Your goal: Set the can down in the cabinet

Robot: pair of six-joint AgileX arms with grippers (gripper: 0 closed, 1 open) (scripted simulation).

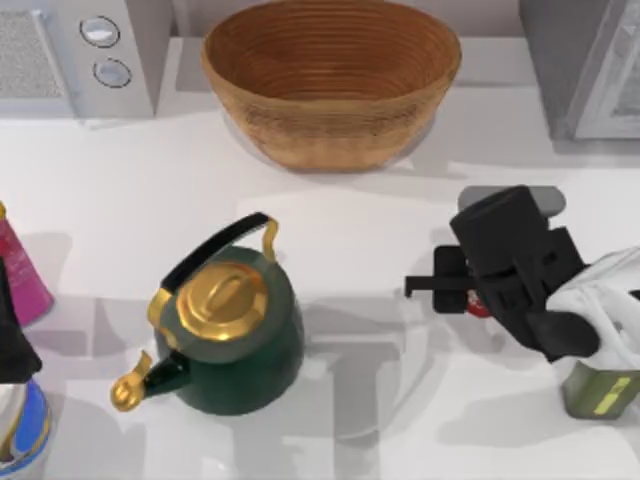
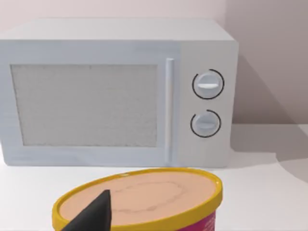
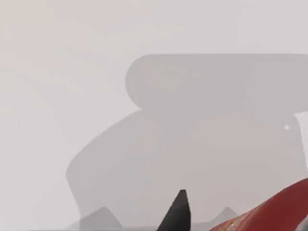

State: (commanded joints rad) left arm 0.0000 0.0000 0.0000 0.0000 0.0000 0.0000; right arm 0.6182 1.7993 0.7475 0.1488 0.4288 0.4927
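Only a small patch of the red can [image 1: 479, 306] shows under my right gripper [image 1: 462, 286], right of the table's middle. The right wrist view brings the can [image 3: 276, 214] close against a black fingertip [image 3: 178, 211], with the table well below, so the gripper looks shut on the can and lifted. The grey cabinet [image 1: 590, 70] stands at the back right corner, behind the gripper. My left arm [image 1: 12, 345] is parked at the left edge.
A dark green kettle [image 1: 225, 335] with gold lid stands left of centre. A wicker basket [image 1: 330, 75] sits at the back, a microwave [image 1: 80, 50] at back left. An olive-green bottle [image 1: 598, 390] stands under the right arm. A yellow-rimmed tub [image 2: 144, 197] sits below the left wrist.
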